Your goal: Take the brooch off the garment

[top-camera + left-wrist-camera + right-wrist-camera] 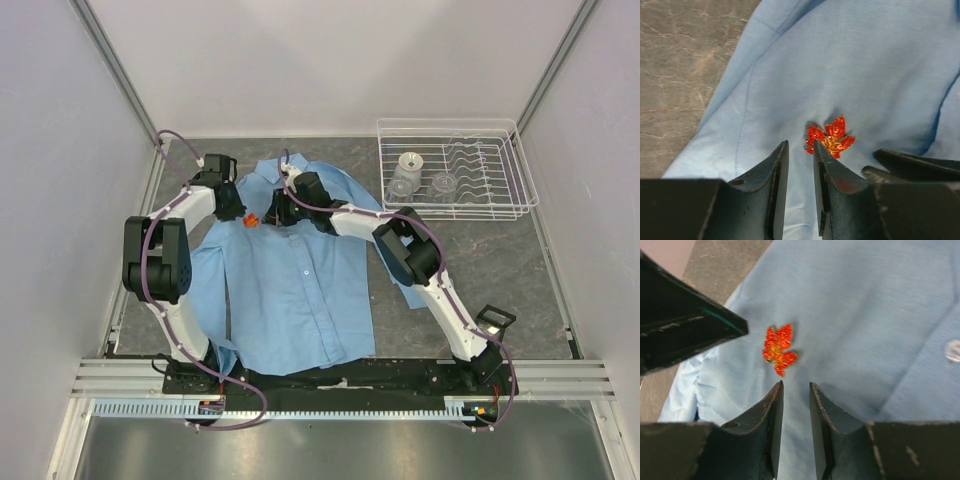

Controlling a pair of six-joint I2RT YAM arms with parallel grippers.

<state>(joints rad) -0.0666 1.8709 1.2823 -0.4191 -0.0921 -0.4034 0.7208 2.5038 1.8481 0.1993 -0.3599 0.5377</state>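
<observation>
The mottled grey surface [500, 270] carries a light blue shirt [290, 290] at centre. A white wire rack [447, 121] sits far right.

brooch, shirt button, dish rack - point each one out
brooch [830, 136]: left wrist view, its gold centre.
button [953, 350]: right wrist view, its white face at the picture's right edge.
rack [525, 170]: top view, its right wire wall.

No text, label, brand, number or sign can be read in any view.
</observation>
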